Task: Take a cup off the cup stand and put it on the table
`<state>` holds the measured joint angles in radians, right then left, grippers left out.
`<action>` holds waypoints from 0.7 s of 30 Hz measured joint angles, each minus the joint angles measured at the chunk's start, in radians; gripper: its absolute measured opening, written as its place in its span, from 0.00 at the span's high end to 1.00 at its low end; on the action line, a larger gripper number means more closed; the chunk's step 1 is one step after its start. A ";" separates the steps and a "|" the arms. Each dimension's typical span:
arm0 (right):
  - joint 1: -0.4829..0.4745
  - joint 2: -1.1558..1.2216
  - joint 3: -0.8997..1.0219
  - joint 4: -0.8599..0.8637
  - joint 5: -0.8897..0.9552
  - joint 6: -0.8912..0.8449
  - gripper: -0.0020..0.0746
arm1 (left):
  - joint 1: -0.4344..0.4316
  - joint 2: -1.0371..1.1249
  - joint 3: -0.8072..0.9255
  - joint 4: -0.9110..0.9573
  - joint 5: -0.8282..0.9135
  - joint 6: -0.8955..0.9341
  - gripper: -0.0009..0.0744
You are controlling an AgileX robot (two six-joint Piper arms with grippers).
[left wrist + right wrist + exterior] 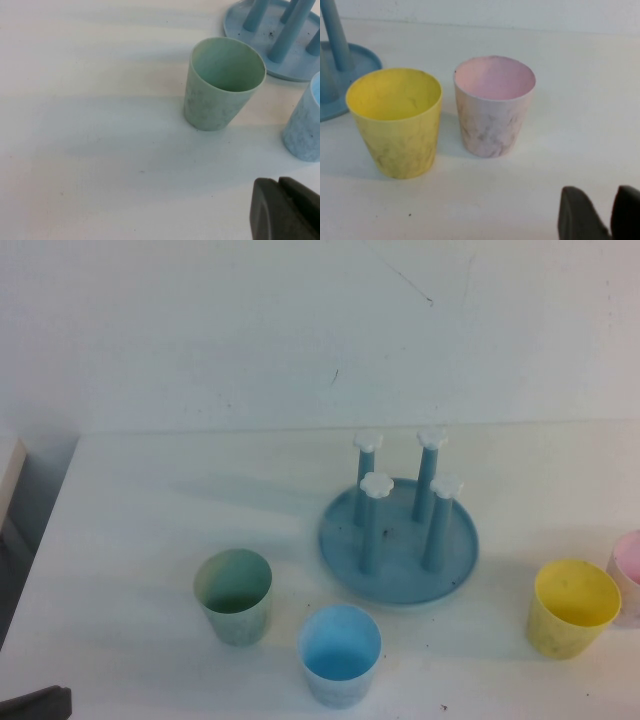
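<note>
Left pincer [287, 210]: only dark fingertips show at the edge of the left wrist view, pressed together and empty, over the bench near the green cup.
Right pincer [600, 215]: two dark finger stubs, cut off by the frame, a narrow gap between them, holding nothing, low over the bench near the pink cup.
Yellow cup [396, 121]: upright on the bench, tapered, smooth scuffed plastic, no handle, just beside the pink cup [493, 105].
Stand [398, 540]: round blue dish, four upright pegs with white flower caps, all bare.
Green cup [221, 82], blue cup [339, 653]: upright, near the stand.
Bench [150, 510]: flat, white, matte.
</note>
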<state>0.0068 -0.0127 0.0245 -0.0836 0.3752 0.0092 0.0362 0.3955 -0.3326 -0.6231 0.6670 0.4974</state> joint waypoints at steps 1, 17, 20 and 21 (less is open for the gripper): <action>0.000 0.000 0.000 0.000 0.000 0.000 0.77 | 0.000 0.000 0.000 0.000 0.000 0.000 0.99; 0.000 0.000 0.000 -0.002 0.000 0.000 0.77 | 0.000 -0.056 0.077 0.083 -0.109 -0.074 0.99; 0.000 0.000 0.000 -0.002 0.000 0.000 0.77 | 0.000 -0.127 0.167 0.152 -0.252 -0.262 0.99; 0.000 0.000 0.000 -0.002 0.000 0.000 0.77 | 0.000 -0.151 0.198 0.190 -0.311 -0.318 0.99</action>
<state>0.0068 -0.0127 0.0245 -0.0858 0.3752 0.0092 0.0362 0.2448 -0.1343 -0.4335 0.3565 0.1794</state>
